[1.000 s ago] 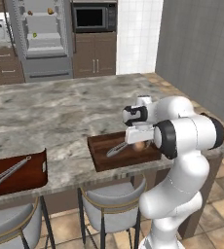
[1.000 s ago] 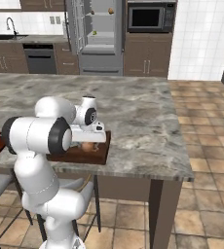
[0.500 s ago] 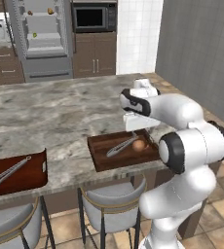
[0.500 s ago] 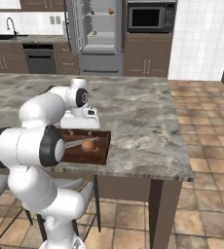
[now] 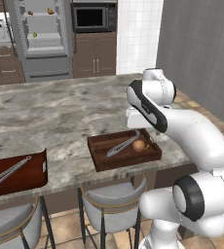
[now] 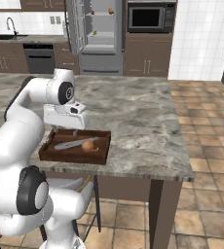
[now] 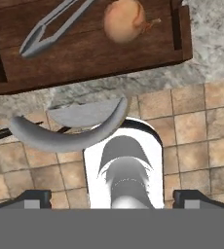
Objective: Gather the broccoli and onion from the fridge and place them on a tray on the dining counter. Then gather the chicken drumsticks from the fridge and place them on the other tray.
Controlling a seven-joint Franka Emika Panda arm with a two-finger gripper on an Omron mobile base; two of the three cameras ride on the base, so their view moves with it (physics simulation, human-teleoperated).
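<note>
Hand view: onion lies in tray near its right edge, beside tongs; gripper spread wide, holding nothing. Broccoli and drumsticks seemingly outstanding; second tray at dining counter edge carries only tongs

Wood, stone and metal, all with a soft rendered sheen

The tray near frame centre looked like dark brown wood, matt with faint grain, as did the second tray at lower left. The tongs were smooth grey metal; the onion had a smooth, dull orange-brown skin. The counter was grey-beige marbled stone, lightly polished. The stool had a grey cushion. The fridge at top was matt grey metal.
</note>
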